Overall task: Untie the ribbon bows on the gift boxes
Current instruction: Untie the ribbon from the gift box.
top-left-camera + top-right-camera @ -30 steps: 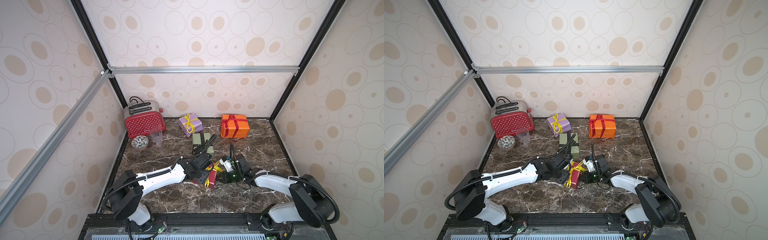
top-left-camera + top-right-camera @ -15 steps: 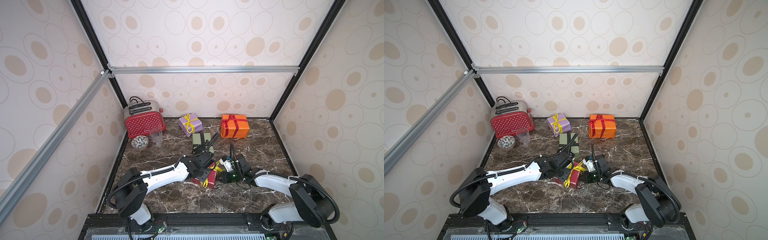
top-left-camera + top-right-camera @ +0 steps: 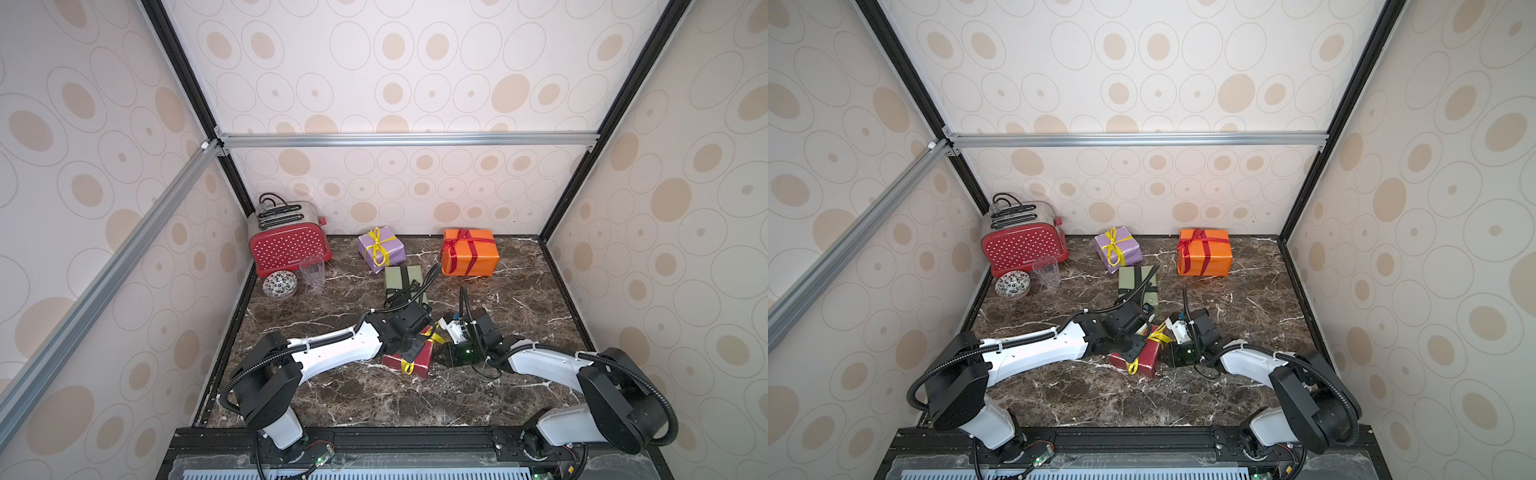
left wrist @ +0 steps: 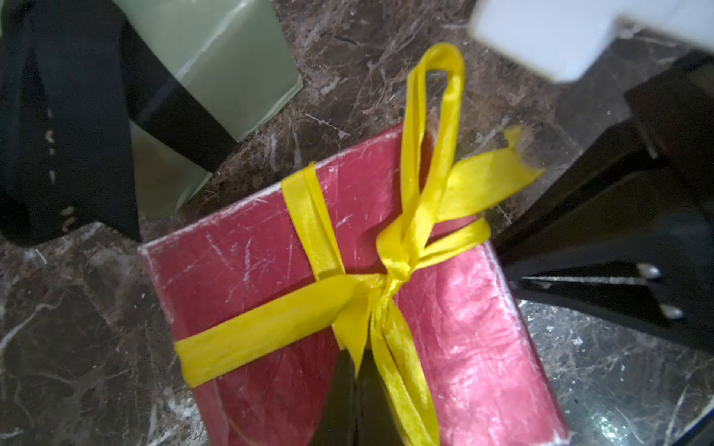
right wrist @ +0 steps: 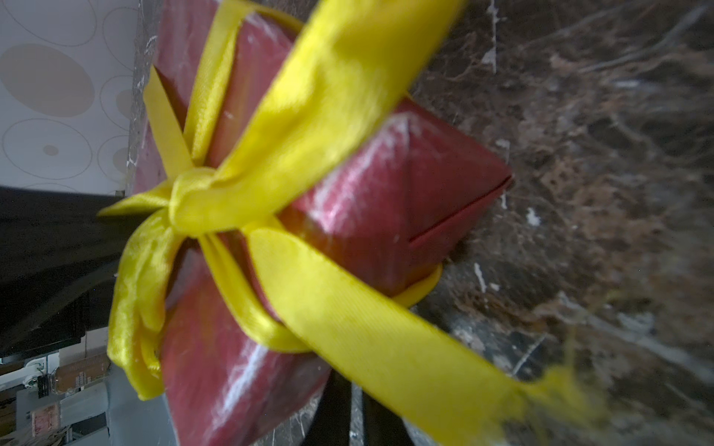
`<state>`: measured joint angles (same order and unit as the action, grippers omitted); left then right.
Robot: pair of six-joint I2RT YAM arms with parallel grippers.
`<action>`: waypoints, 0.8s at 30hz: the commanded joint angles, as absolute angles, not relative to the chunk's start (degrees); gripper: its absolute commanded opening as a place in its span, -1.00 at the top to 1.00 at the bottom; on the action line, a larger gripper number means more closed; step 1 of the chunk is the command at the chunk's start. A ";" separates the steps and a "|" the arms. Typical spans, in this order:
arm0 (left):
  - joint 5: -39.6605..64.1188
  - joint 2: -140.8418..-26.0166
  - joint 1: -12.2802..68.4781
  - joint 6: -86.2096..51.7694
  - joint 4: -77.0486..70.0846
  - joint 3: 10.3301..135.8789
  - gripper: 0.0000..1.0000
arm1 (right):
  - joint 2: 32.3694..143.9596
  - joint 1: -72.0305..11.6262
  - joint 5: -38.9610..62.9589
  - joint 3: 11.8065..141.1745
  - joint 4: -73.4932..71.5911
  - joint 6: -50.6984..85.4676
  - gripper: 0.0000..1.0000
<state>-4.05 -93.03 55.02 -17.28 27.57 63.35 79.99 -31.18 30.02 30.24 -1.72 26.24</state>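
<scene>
A dark red gift box [image 3: 417,362] with a yellow ribbon bow [image 4: 394,270] lies on the marble between my two grippers. My left gripper [image 4: 355,390] rests over the box top, shut with a tail of the yellow bow pinched in its jaws. My right gripper [image 5: 357,405] is shut at the box's opposite side, its tips hidden behind the other, frayed tail. Farther back are an olive box [image 3: 401,277] with loose black ribbon, a lilac box [image 3: 384,251] with a yellow bow and an orange box [image 3: 471,259] with a red bow.
A red white-dotted toaster [image 3: 289,247], a clear cup [image 3: 312,271] and a patterned bowl [image 3: 279,284] stand at the back left. Patterned walls close in three sides of the marble floor [image 3: 374,399].
My left gripper has gone from open to shut on the yellow bow's tail over the dark red box. The right arm has stayed where it was.
</scene>
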 commanded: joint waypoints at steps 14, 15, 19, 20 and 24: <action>3.30 -92.64 55.37 -19.09 22.47 64.32 1.00 | 74.31 -31.49 23.53 30.29 0.26 26.59 0.81; 3.91 -92.80 55.37 -19.41 21.93 64.54 1.00 | 73.58 -31.34 22.94 30.10 0.44 26.87 0.81; 6.95 -94.05 55.57 -20.86 19.82 66.36 1.00 | 71.21 -30.21 23.73 29.07 0.00 27.89 0.82; 7.62 -94.46 55.63 -21.30 19.52 67.05 1.00 | 70.67 -29.83 24.54 28.84 -0.28 28.11 0.83; 9.05 -96.16 56.32 -21.86 18.77 69.75 1.00 | 69.21 -28.60 26.72 28.15 -1.01 28.98 0.85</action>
